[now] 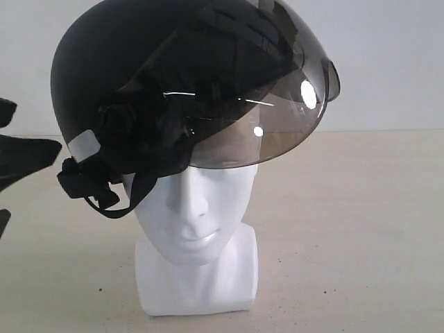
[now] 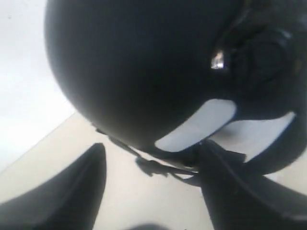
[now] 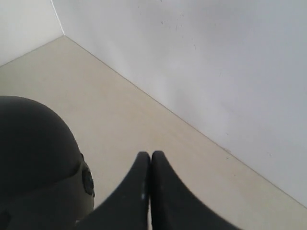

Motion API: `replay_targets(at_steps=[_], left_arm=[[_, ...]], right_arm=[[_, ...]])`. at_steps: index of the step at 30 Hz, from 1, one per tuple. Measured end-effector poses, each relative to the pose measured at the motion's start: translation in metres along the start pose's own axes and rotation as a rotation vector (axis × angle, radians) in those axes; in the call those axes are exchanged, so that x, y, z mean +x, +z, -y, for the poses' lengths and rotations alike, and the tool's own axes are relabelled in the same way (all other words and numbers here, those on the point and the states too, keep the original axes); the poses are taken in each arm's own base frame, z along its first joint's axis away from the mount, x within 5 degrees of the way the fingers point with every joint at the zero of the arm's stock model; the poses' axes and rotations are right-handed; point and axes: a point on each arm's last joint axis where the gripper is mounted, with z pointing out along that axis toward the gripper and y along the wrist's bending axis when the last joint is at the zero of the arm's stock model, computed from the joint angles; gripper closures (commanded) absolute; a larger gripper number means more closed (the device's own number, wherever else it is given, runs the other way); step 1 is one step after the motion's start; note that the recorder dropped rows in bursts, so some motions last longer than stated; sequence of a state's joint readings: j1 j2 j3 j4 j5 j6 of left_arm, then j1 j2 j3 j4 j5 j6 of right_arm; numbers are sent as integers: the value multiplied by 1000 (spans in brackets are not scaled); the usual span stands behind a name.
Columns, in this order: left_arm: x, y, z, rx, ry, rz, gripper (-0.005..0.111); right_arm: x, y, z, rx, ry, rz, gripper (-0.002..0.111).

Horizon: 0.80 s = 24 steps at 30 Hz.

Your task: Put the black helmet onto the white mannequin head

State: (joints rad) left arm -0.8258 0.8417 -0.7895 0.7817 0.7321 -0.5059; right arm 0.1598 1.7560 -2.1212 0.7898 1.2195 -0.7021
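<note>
The black helmet [image 1: 118, 62] sits on top of the white mannequin head [image 1: 201, 215], tilted, with its smoky visor [image 1: 277, 111] raised above the face. Its strap [image 1: 104, 198] hangs beside the head's cheek. At the left edge of the exterior view, my left gripper's dark fingers [image 1: 38, 151] stand just beside the helmet's rear rim. In the left wrist view my left gripper [image 2: 151, 153] is open below the helmet [image 2: 144, 67], one finger close to the rim's white patch [image 2: 196, 124]. My right gripper [image 3: 150, 155] is shut and empty, next to the helmet [image 3: 33, 153].
The head's block base [image 1: 194, 281] stands on a beige tabletop [image 1: 361, 236]. A white wall [image 3: 216, 62] runs behind the table and meets it along a straight edge.
</note>
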Motion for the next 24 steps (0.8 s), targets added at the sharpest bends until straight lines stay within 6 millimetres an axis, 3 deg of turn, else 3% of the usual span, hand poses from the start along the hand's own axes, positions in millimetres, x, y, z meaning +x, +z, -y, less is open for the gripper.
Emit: replay_targets(at_steps=[4,7,11,12,15,20,24], left_arm=[[1,0,-8,-83,-17,-15,52],[0,-1,-11,-122,-63,0,61],[-7,-3,-18,-186,-84,62,98],[-10,-5,-20,-202,-85,81,102],[-21,-10,-27,-242,-108,146,102],[-41,-22,-42,-280,-155,247,102],[-60,-21,-48,-270,-170,303,102]], right_arm=[[5,4,8,9,10,-19,108],[7,-3,18,40,24,-18,108],[13,-18,34,88,27,-7,108],[15,-21,36,87,31,0,108],[31,-24,47,58,83,13,108],[78,-7,74,-47,176,40,108],[103,2,87,-83,255,51,108]])
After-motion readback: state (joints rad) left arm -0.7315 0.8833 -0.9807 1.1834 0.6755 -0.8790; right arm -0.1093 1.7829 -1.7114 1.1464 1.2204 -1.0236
